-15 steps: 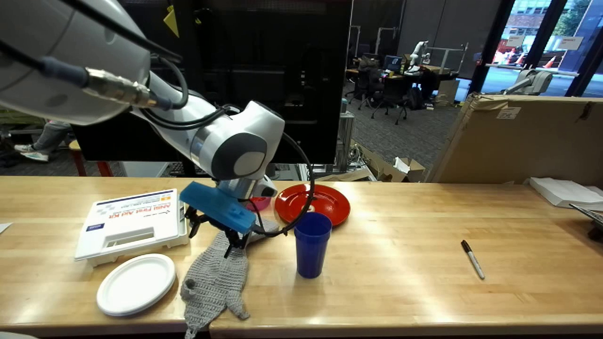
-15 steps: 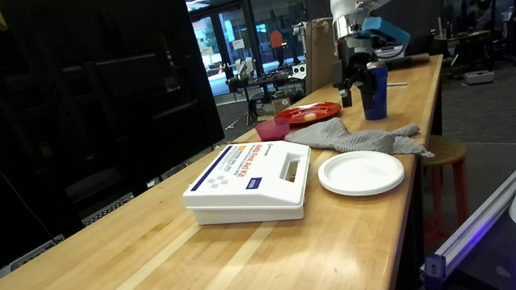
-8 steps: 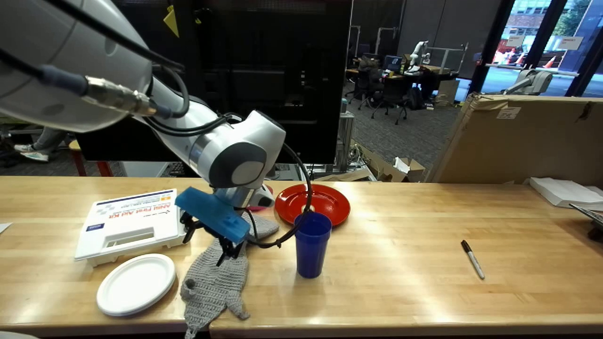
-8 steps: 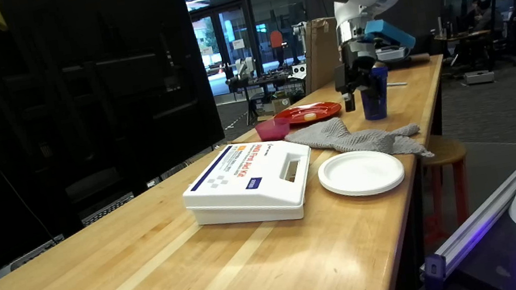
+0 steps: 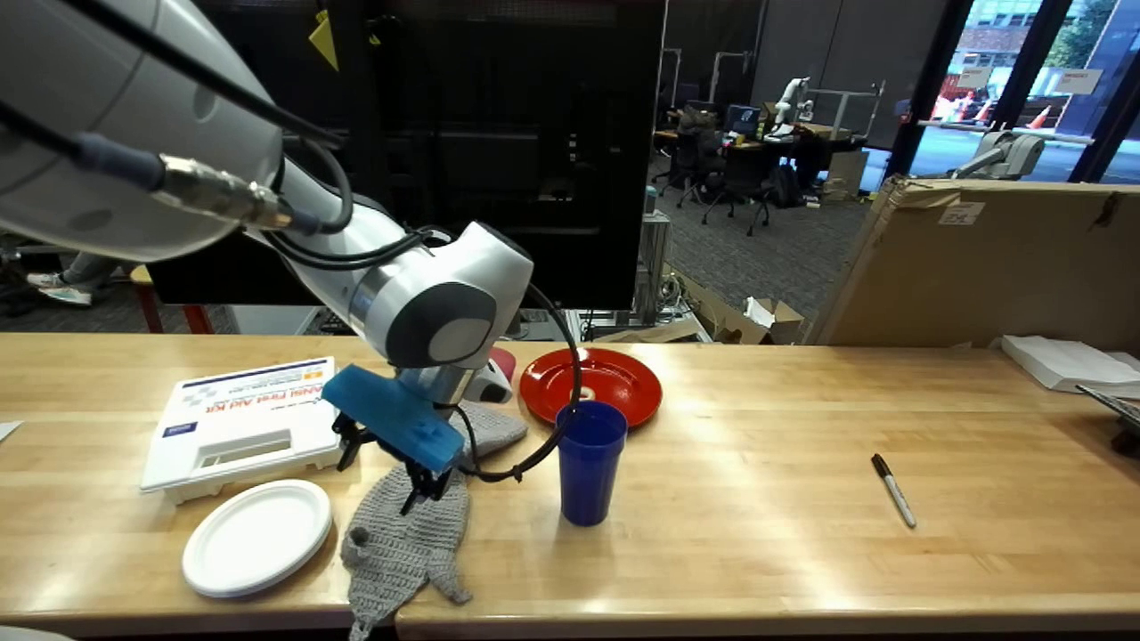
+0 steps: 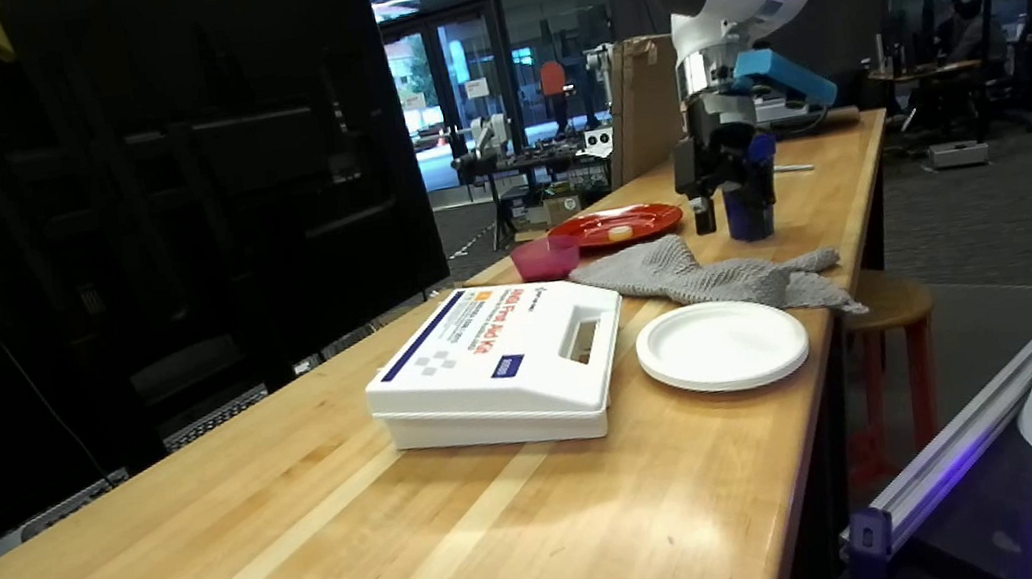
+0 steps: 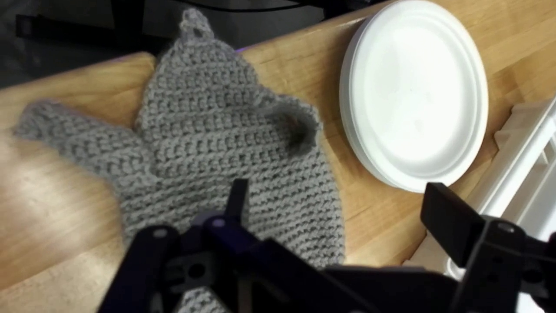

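My gripper (image 5: 376,488) is open and empty, its fingers pointing down above the table. It also shows in an exterior view (image 6: 730,214) and in the wrist view (image 7: 338,189). Below it a grey knitted cloth (image 5: 405,534) lies spread out, one end hanging over the table edge. In the wrist view one finger is over the cloth (image 7: 234,143), and the other is in front of the first aid kit (image 7: 534,191) and the rim of the white plates (image 7: 415,95). No contact is visible. In an exterior view the gripper partly hides the dark blue cup (image 6: 750,214).
A white first aid kit (image 5: 249,418) lies left of the cloth, with white plates (image 5: 256,539) before it. The blue cup (image 5: 590,467) stands upright near a red plate (image 5: 632,383) and a pink bowl (image 6: 545,258). A marker (image 5: 893,490) lies farther right. A cardboard box (image 5: 980,258) stands behind.
The gripper has moved down toward the cloth and, in an exterior view, slightly left over the last half second. It stays open. The objects on the table have not moved.
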